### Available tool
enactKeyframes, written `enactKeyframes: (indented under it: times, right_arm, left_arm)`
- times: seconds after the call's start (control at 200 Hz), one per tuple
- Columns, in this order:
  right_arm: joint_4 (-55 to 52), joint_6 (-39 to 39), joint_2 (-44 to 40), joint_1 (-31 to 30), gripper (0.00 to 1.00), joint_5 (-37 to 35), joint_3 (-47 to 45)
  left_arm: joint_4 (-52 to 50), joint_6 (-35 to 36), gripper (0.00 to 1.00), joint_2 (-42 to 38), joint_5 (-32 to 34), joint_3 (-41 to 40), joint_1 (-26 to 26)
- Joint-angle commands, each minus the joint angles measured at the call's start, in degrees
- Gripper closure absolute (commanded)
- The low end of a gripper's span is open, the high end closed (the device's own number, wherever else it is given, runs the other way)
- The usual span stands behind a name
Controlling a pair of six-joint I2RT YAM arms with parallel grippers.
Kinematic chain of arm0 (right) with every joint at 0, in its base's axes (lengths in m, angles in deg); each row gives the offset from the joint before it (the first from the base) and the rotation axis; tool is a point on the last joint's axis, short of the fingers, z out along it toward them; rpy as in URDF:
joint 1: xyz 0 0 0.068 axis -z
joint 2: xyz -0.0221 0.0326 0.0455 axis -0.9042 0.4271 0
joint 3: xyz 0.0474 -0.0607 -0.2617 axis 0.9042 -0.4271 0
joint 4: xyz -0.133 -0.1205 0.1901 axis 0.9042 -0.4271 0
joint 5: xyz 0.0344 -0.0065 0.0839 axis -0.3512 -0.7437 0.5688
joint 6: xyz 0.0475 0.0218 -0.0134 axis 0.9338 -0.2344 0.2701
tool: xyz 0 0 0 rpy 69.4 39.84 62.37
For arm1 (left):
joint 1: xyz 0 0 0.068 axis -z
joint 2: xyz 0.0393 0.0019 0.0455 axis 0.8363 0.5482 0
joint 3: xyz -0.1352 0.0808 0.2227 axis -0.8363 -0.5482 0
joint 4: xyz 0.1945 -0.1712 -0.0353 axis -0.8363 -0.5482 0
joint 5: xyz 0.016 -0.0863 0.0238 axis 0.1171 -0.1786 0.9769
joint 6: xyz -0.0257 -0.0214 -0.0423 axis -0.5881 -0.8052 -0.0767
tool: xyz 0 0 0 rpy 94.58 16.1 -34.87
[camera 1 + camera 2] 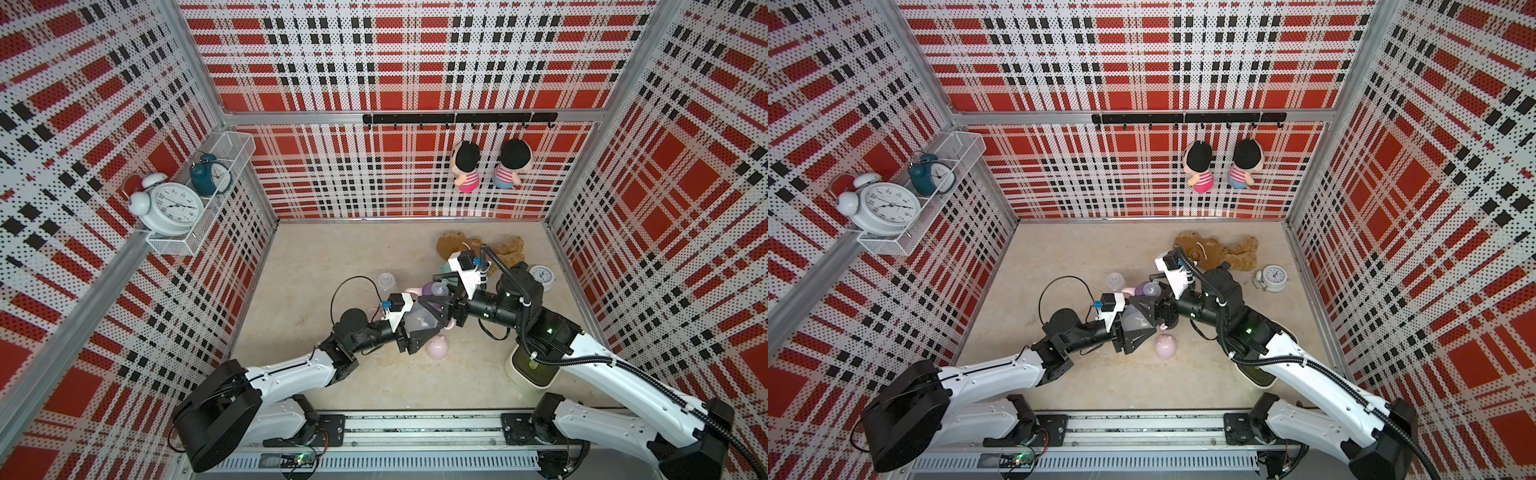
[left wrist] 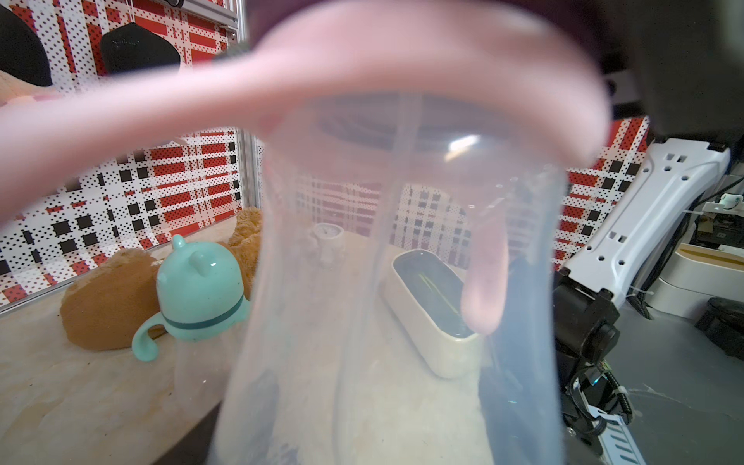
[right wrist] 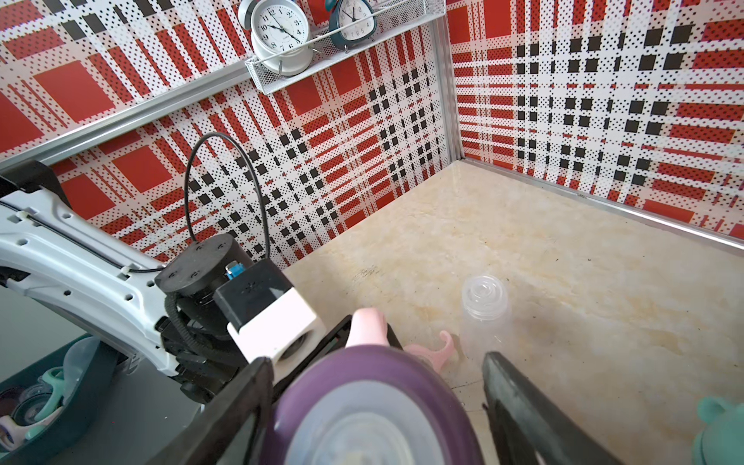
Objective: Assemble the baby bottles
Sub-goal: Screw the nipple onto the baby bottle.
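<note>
Clear bottle (image 1: 419,323) seemingly held near-upright, neck toward right gripper (image 3: 374,362).

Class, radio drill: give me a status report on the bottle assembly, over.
Left gripper shut on clear bottle. Right gripper straddles purple collar at the bottle's neck, grip unclear. Spare bottle and pink cap lie nearby, not blocking.

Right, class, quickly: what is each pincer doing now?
Left pincer: closed on the clear bottle with the pink handle ring.
Right pincer: open, its jaws either side of the purple teat collar, a gap showing on one side.
</note>
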Motion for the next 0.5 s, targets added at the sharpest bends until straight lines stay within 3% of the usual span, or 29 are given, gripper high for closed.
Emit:
enactKeyframes:
  times: [0.0, 0.326, 0.496]
  right_arm:
    - [1.3, -0.6, -0.7, 0.4, 0.15, -0.5, 0.2]
    - [0.8, -0.5, -0.3, 0.5, 0.36, -0.9, 0.3]
    - [-1.3, 1.0, 0.4, 0.5, 0.48, -4.0, 1.5]
  left_arm:
    - [3.3, 0.1, 1.00, 0.2, -0.6, 0.2, -0.1]
    - [3.0, 0.0, 1.00, 0.0, 0.0, 0.4, -0.1]
    - [-0.1, 1.3, 1.00, -1.1, 10.2, 0.9, 1.1]
